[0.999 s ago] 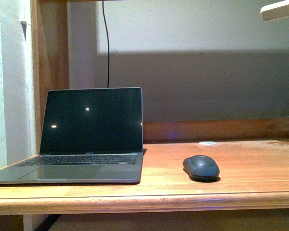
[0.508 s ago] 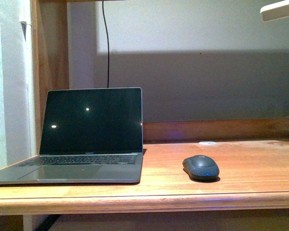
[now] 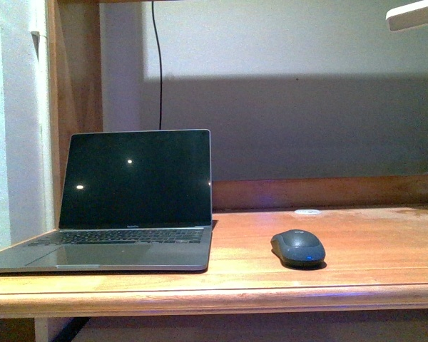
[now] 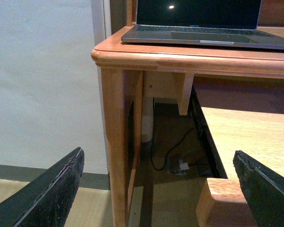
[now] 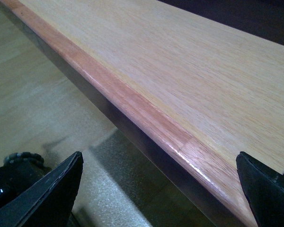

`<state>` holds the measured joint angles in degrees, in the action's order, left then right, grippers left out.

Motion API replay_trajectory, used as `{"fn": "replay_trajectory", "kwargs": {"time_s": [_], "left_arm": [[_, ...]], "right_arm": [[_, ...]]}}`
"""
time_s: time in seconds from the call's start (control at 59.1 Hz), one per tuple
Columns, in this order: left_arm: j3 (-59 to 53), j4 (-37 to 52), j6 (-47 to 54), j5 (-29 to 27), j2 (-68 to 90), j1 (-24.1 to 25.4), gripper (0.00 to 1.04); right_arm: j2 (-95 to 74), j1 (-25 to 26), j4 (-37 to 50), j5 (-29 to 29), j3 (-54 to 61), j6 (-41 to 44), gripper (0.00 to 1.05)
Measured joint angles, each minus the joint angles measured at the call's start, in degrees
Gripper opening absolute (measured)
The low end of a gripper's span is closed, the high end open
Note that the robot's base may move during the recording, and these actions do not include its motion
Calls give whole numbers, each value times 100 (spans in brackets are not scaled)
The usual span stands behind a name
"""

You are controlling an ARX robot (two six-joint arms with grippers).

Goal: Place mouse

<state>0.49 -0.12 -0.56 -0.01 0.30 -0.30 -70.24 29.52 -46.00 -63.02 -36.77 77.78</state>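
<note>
The mouse (image 3: 298,247), small, dark grey and domed, rests on the wooden desk (image 3: 371,246) right of the open laptop (image 3: 132,199), in the front view. No arm shows in that view. My left gripper (image 4: 158,189) is open and empty, low in front of the desk's left leg (image 4: 114,142), below the desk top. My right gripper (image 5: 158,189) is open and empty too, hanging over the front edge of a pale wooden shelf (image 5: 189,71). The mouse does not show in either wrist view.
A small flat white disc (image 3: 307,211) lies near the desk's back rail. A black cable (image 3: 157,64) runs down the wall behind the laptop. A pull-out shelf (image 4: 246,137) sits under the desk top, with cables (image 4: 173,158) on the floor behind it.
</note>
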Motion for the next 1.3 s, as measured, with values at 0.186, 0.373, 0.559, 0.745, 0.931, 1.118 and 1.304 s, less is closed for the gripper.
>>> {"fn": "replay_trajectory", "kwargs": {"time_s": [0.186, 0.373, 0.559, 0.745, 0.931, 1.118, 1.304], "left_arm": [[0, 0, 0, 2, 0, 0, 97], [0, 0, 0, 0, 0, 0, 97], [0, 0, 0, 0, 0, 0, 97], [0, 0, 0, 0, 0, 0, 97], [0, 0, 0, 0, 0, 0, 97], [0, 0, 0, 0, 0, 0, 97], [0, 0, 0, 0, 0, 0, 97]], "right_arm": [[-304, 387, 63, -140, -234, 2, 97], [-636, 719, 166, -229, -494, -216, 97], [-938, 1016, -890, -621, -866, 24, 97], [-1316, 1204, -2706, -837, -1137, 997, 97], [-1416, 1228, -3392, -732, -1150, 1484, 97], [-1416, 1226, -3401, -662, -1150, 1340, 97], [-1416, 1226, -3403, -584, -1150, 1268, 97]]}}
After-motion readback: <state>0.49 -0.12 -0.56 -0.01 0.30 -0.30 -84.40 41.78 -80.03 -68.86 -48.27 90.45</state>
